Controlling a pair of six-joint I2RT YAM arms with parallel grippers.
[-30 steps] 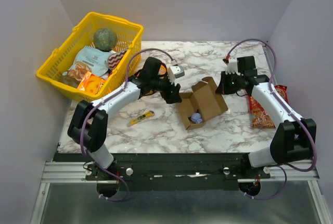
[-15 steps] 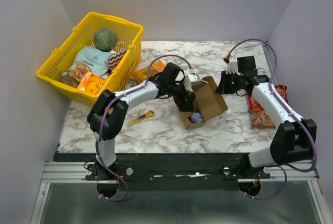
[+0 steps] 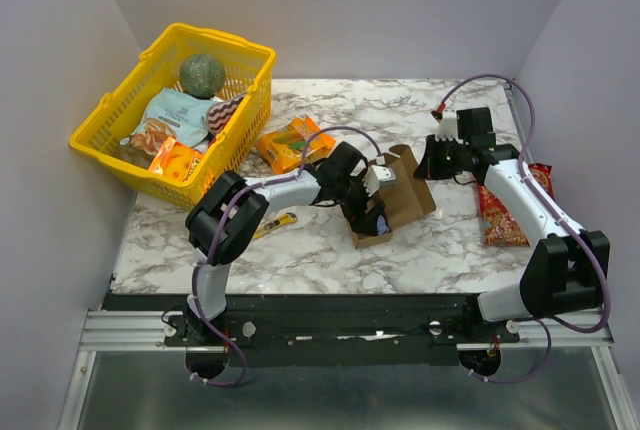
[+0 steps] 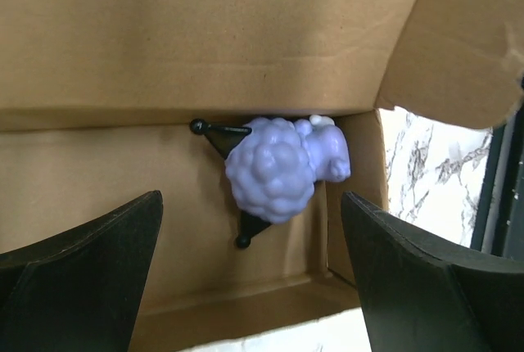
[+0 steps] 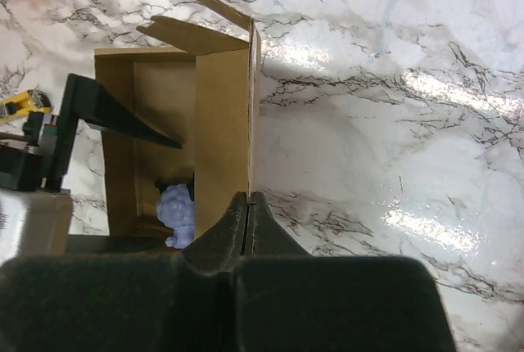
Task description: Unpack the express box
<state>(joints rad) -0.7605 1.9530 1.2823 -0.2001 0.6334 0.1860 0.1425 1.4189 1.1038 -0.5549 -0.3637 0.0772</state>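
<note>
The left arm has swung from beside the basket (image 3: 108, 115) across to the box (image 3: 408, 193), and the orange snack packet (image 3: 293, 143) it covered a second ago now lies in full view on the bench (image 3: 430, 250); the left gripper (image 4: 250, 195) has also widened in that time and now stands fully spread, its fingers (image 4: 90, 270) down inside the box on either side of a small lumpy purple toy (image 4: 274, 168), touching neither the toy nor, as far as can be told, the cardboard; the toy rests in a corner of the box floor on top of a black piece with ball-tipped ends (image 4: 214, 131). The box sits mid-bench between the two arms, its lid and side flaps folded open. The right gripper (image 5: 247, 205) has not shifted; its fingers are pressed together on the thin edge of the raised lid, pinching the cardboard at the far right side of the box. A yellow box cutter (image 3: 284, 221) lies just beside the left arm, partly hidden by it; a red snack bag (image 3: 498, 218) lies along the right edge of the bench, near the right arm; the basket at the far left holds packets and a round green thing (image 3: 202, 74).
</note>
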